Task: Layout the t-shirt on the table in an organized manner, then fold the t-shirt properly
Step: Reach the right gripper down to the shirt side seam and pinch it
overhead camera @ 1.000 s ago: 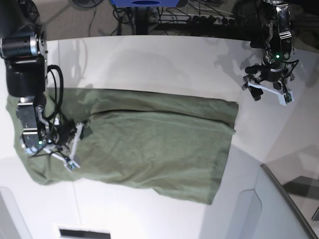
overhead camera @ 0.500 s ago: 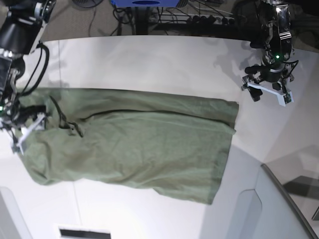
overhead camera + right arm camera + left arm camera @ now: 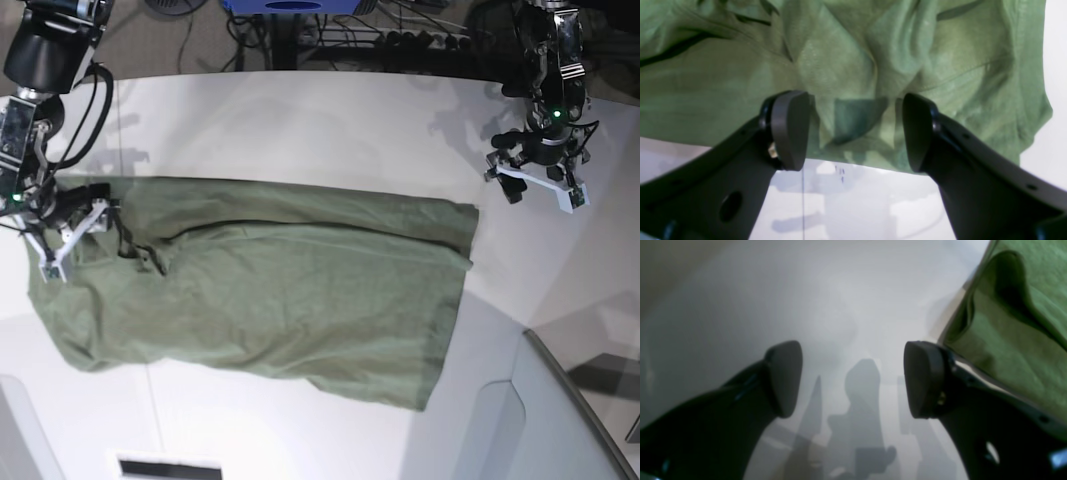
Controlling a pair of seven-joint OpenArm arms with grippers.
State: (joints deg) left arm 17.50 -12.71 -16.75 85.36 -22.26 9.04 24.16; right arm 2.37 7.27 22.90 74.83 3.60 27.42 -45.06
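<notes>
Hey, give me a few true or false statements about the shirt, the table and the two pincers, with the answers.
1. The t-shirt lies spread across the table. True.
2. The left pincer grips the shirt's edge. False: it hovers open over bare table, beside the shirt's corner, holding nothing.
3. The right pincer is open. True: its jaws stand apart above the cloth with nothing between them.
4. The shirt is already folded into a neat small rectangle. False: it is laid out wide, with wrinkles.
5. The right pincer sits over the shirt's end near the table's edge. True.
</notes>
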